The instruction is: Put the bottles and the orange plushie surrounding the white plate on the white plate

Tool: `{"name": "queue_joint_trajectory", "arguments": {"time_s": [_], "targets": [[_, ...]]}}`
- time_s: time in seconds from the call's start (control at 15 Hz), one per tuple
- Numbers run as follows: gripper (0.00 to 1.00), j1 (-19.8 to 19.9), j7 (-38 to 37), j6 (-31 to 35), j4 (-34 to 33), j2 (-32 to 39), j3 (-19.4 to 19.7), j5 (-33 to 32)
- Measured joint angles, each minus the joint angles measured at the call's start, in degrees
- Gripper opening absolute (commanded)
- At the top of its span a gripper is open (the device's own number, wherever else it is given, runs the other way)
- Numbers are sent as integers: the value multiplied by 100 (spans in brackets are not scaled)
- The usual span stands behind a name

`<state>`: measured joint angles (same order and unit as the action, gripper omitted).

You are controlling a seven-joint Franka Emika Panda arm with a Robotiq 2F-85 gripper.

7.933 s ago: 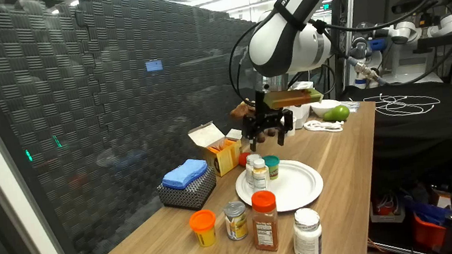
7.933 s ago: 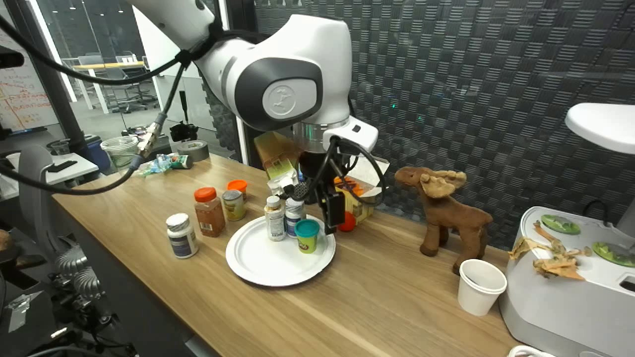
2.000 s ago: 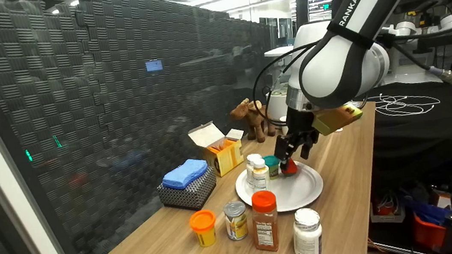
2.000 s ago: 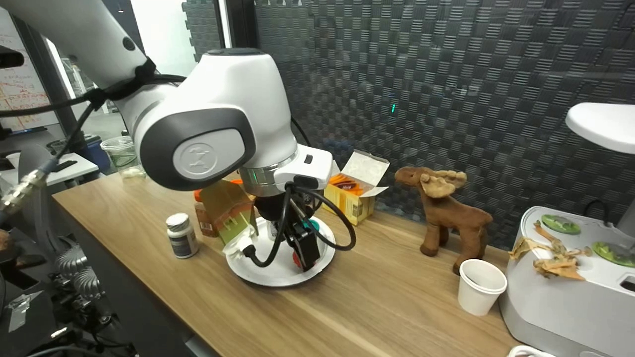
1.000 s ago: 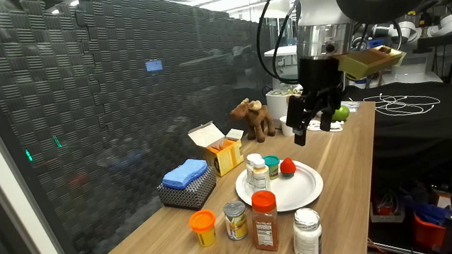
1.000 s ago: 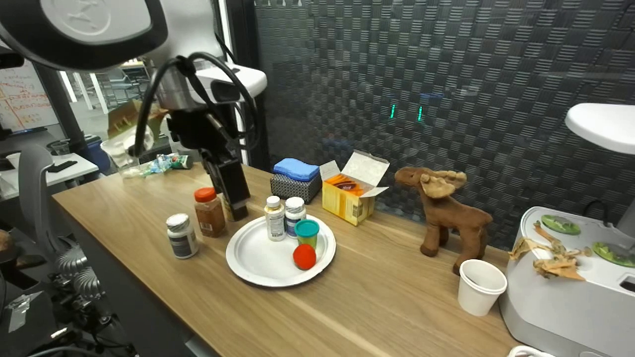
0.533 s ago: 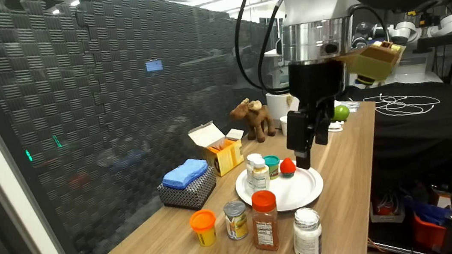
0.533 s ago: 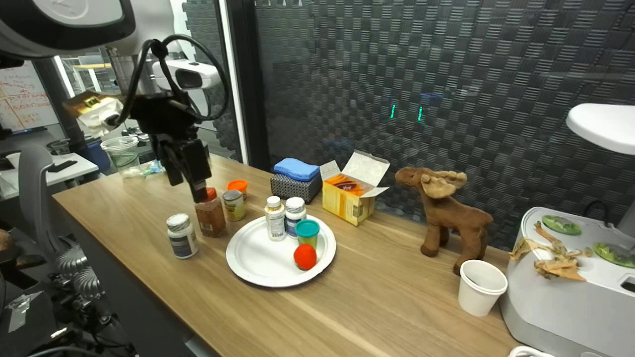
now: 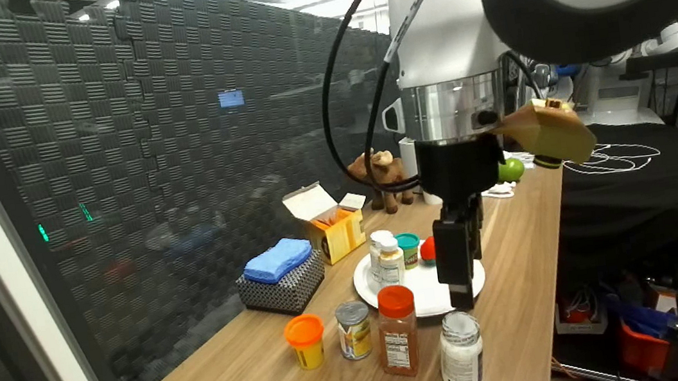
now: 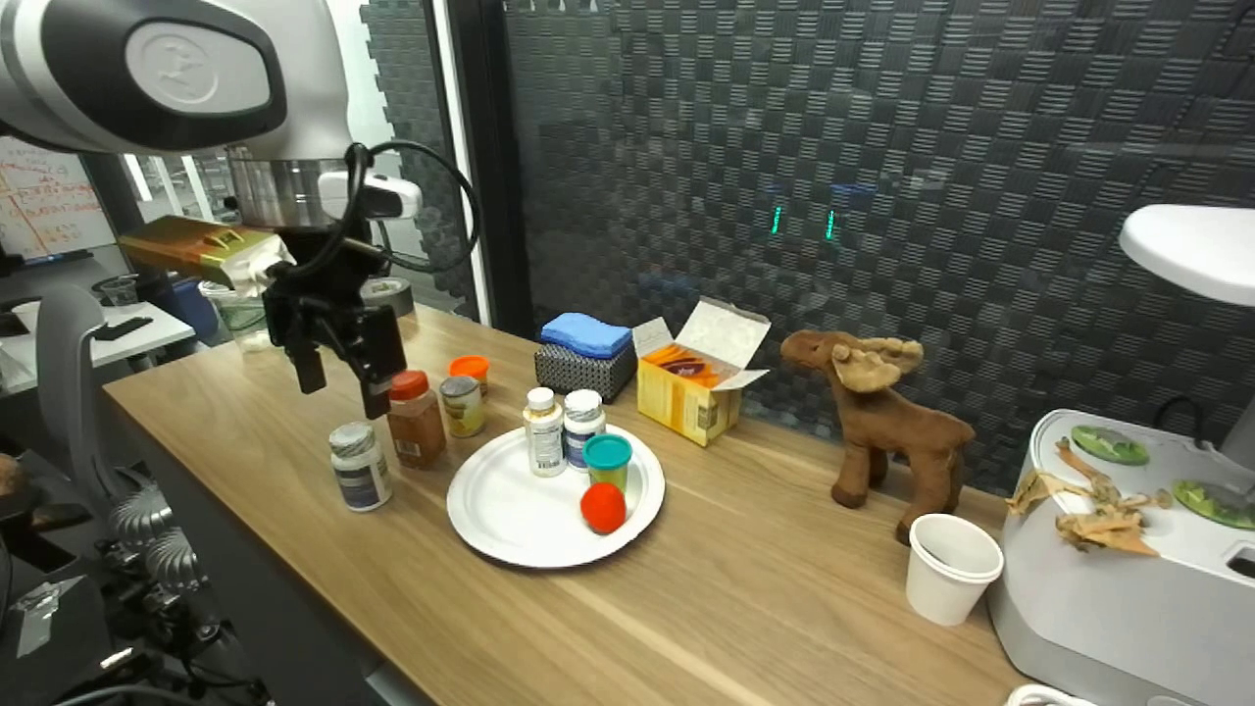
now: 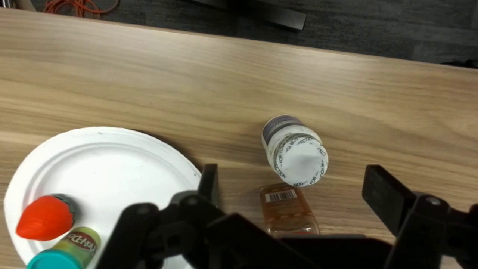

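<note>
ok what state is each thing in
Gripper, open, holding nothing
White plate, face up, partly filled
Two white bottles on the plate, upright, capped
Lone white bottle, upright, top covered
Red-capped jar, upright, cap on
Silver-topped can, upright
Teal-lidded tub, upright, lid on
Orange-lidded tub, upright, lid on
Red-orange plushie, sitting on the plate
Yellow carton, flaps open
Blue cloth, folded
Moose toy, standing
White cups, upright, apparently nested

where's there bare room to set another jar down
In an exterior view, the white plate is bare left of the strawberry toy, before the two white-capped bottles; so is the wooden table between plate and paper cups. Crowded: the plate's back, where the Play-Doh tub flanks those bottles, and the row of spice jar, can and orange-lidded tub.
</note>
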<state>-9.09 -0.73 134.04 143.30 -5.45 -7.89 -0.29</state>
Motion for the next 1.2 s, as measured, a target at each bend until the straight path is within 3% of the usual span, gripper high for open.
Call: {"name": "queue_joint_trajectory", "arguments": {"time_s": [0.73,0.8,0.87,0.93,1.0,1.2], "targets": [[100,3,708,-156,-659,1098,0,181],[96,3,708,-206,-682,1136,0,181],[78,3,708,-237,-693,1157,0,181],[71,3,707,-259,-694,1164,0,181],[71,3,706,-285,-694,1164,0,181],[47,3,704,-306,-694,1164,0,181]]}}
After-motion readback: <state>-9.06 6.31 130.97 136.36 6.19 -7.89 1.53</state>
